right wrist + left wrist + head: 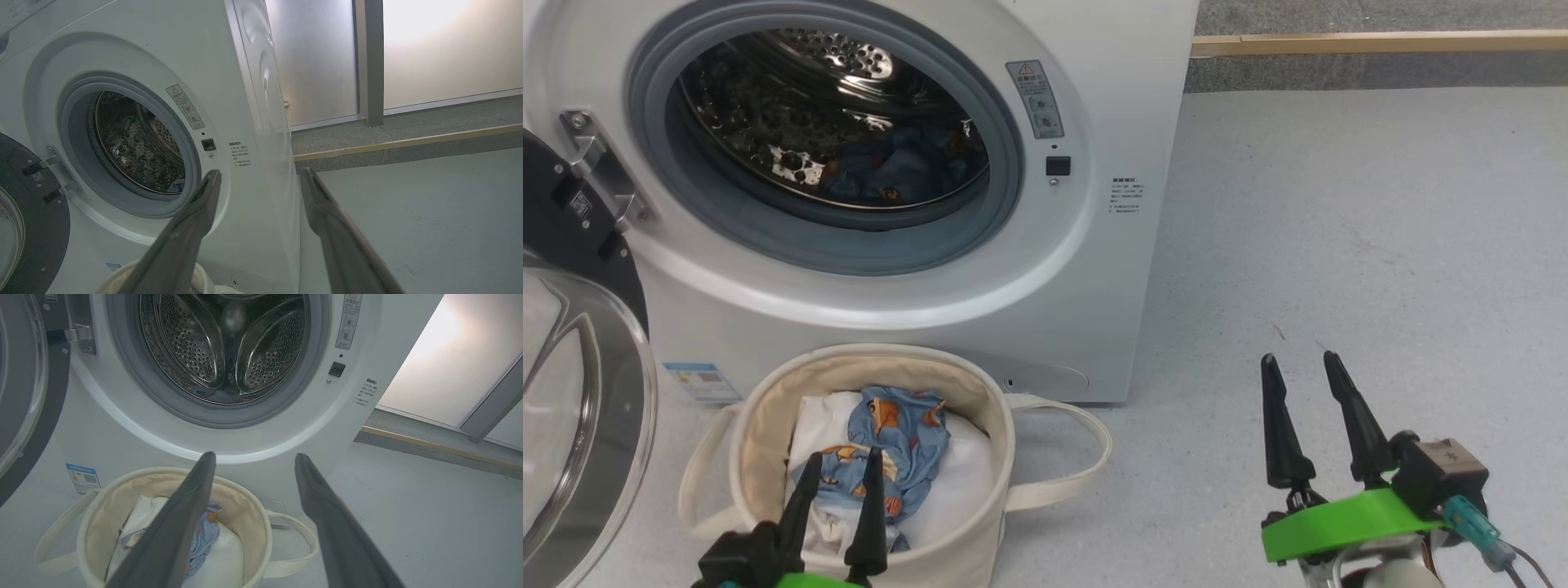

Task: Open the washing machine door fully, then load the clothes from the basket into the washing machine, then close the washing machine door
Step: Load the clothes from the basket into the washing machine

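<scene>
The left gripper (844, 455) sits closest, at 7 o'clock in the head view. Its jaws are spread, with nothing between them, and their dark tips lie over the mouth of the basket (890, 351). I cannot tell whether they touch the fabric.

The basket stands on the floor (1339, 204) just in front of the washing machine (1094, 98), at 6 to 7 o'clock in the head view. One loop handle (1086, 449) hangs out toward 3 o'clock. Inside it, the clothes (907, 433), light blue with orange-brown bear faces, lie crumpled on a plain white cloth (964, 482).

The right gripper (1299, 356) is at 5 o'clock, well apart from the basket. It is above bare floor with its jaws spread and empty.

The washing machine takes up the 10 to 12 o'clock part of the head view. The washing machine door (580, 392) stands open at 9 o'clock, hinged on the washer's left, with its black rim and bulging glass turned outward. The grey gasket (1005, 163) rings the steel drum (809, 106). At the drum's bottom lies some blue fabric (898, 175) with orange marks. A small blue label (703, 381) sits low on the washer's front, at 10 o'clock from the basket.
</scene>
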Tool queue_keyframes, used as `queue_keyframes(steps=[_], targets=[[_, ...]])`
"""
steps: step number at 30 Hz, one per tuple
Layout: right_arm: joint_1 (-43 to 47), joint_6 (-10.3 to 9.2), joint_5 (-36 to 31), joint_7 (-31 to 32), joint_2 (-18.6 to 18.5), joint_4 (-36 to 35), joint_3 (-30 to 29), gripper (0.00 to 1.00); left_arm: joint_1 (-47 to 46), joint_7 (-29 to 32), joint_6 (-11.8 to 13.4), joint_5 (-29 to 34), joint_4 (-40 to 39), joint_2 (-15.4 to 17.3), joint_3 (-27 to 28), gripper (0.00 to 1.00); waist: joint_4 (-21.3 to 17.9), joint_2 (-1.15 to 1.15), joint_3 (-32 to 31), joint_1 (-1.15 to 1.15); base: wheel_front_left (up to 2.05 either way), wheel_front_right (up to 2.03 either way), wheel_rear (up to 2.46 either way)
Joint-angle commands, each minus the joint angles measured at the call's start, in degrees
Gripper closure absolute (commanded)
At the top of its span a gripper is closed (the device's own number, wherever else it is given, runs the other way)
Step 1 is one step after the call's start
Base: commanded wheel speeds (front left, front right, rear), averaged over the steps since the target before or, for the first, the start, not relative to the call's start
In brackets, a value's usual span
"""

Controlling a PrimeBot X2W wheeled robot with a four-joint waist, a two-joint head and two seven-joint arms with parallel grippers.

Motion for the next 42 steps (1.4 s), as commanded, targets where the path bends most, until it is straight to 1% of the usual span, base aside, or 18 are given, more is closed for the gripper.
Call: queue_keyframes(steps=[1,32,40,42], targets=[[-1.11,0.0,0.0,-0.7,-0.13,-1.74,1.4,0.0,-1.61,-0.27,0.36,-0.27,-1.49,0.69,1.32,0.0,-0.01,0.0,0.03,0.0,0.0,0.0,0.0],[-1.3,0.0,-0.46,-0.7,-0.13,-1.65,1.8,0.0,-2.13,-0.27,1.21,-0.87,-0.67,0.69,-0.03,0.0,-0.59,0.0,1.27,0.0,0.0,0.0,0.0],[-1.84,0.0,-1.22,-0.7,-0.13,-0.83,2.1,0.0,-4.09,-0.27,2.05,-0.4,3.47,0.69,-0.84,0.0,-1.44,0.0,3.7,0.0,0.0,0.0,0.0],[-2.28,0.0,-1.52,-0.7,-0.13,-1.14,2.26,0.0,-5.72,-0.27,2.66,-0.23,5.55,0.69,-0.81,0.0,-1.74,0.0,5.64,0.0,0.0,0.0,0.0]])
